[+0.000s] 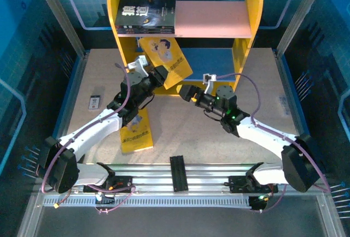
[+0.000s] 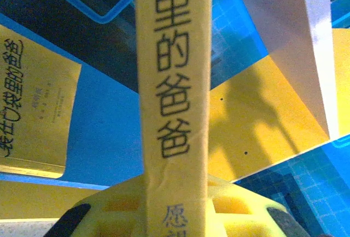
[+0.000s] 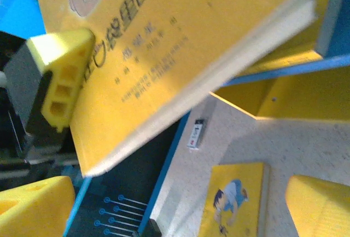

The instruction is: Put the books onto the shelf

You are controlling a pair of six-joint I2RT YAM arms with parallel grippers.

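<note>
Several books, one shelf (image 1: 254, 7).

(a) Held yellow paperback (image 1: 167, 56): off the table (image 1: 191, 122), in front of the shelf's lower tier near the L side panel, not yet on the blue lower board (image 1: 213, 56). The L gripper (image 1: 158, 77) is clamped on it at one end. In the L wrist view the spine (image 2: 174, 84) runs up from between the pads, so the long axis lies across the fingers. From above the book sits on a slant, cartoon cover turned up, neither upright nor parallel to the boards. Probable reason for the end grip: it leaves the far end free to go in first.

(b) R gripper (image 1: 185, 92): jaws spread wide, nothing between them, just beside the book's lower-right corner. Its fingers (image 3: 320, 207) sit on the cover side. Likely placed to steady or re-square the slanted book.

(c) Second yellow paperback (image 1: 136, 136): flat on the table, cover up, long axis approx. near-to-far, partly under the L arm. Not yet shelved.

(d) Dark book (image 1: 145, 15): flat on the pink upper board (image 1: 213, 18), at the L end by the side panel, long axis along the board.

Small card (image 1: 95, 103): lies apart on the table, not a book.
</note>
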